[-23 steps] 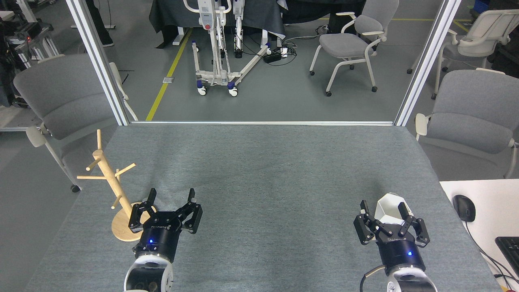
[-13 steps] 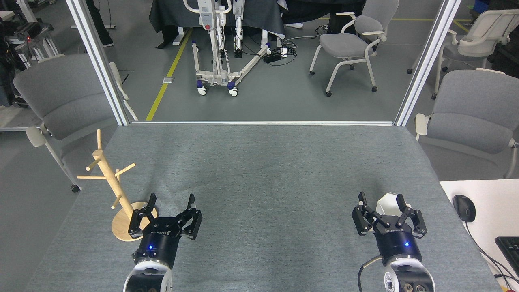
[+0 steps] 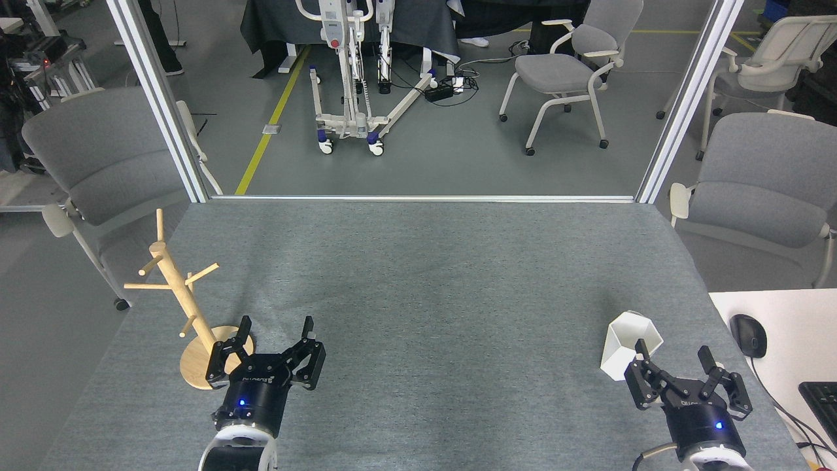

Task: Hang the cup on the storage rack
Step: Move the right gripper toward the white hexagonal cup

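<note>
The white faceted cup (image 3: 628,343) stands upright on the grey table at the right, its open hexagonal rim facing up. My right gripper (image 3: 675,356) is open just below and to the right of it, its left finger close to the cup's lower right side, nothing held. The wooden storage rack (image 3: 178,296) stands near the table's left edge on its round disc base (image 3: 196,366), pegs bare. My left gripper (image 3: 276,326) is open beside the base, to its right, holding nothing.
The grey felt table (image 3: 425,288) spreads between the two arms. A white desk with a black mouse (image 3: 747,335) and a keyboard (image 3: 822,400) adjoins the right edge. Grey chairs (image 3: 98,157) flank the table, with a metal frame behind it.
My right gripper has pulled back down and to the right, off the cup, which now stands in full view. The left gripper has drifted slightly down.
</note>
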`<action>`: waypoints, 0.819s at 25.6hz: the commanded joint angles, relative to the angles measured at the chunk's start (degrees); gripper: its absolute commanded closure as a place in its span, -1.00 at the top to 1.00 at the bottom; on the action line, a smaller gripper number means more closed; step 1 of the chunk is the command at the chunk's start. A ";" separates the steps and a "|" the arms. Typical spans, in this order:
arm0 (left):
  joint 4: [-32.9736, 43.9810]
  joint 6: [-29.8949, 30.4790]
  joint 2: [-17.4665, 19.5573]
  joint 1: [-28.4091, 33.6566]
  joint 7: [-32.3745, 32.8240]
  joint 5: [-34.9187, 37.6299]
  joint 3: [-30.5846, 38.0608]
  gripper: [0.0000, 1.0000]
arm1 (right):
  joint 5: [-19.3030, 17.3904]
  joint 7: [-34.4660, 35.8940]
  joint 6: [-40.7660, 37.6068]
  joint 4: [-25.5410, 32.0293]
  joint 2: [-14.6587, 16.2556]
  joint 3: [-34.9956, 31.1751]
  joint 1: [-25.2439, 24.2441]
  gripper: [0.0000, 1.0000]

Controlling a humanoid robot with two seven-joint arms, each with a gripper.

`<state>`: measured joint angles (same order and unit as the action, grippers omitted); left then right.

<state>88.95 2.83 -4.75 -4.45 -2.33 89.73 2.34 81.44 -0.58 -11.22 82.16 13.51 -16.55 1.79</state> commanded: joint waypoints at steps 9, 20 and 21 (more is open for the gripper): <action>0.17 0.07 0.27 0.23 0.04 0.09 0.03 0.99 | -0.05 3.04 -2.41 -8.16 3.54 -1.03 0.41 0.99; -0.53 0.07 0.01 -0.21 0.04 0.00 -0.06 0.99 | 0.12 4.88 -13.39 -14.84 5.04 -0.94 5.33 0.99; -0.62 0.07 0.01 -0.30 0.04 -0.09 -0.06 0.99 | 0.12 4.88 -14.09 -15.63 5.04 -0.94 5.94 0.99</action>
<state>88.74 2.94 -4.73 -4.40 -2.29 89.74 2.28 81.54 4.22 -23.10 68.46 18.33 -17.49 6.04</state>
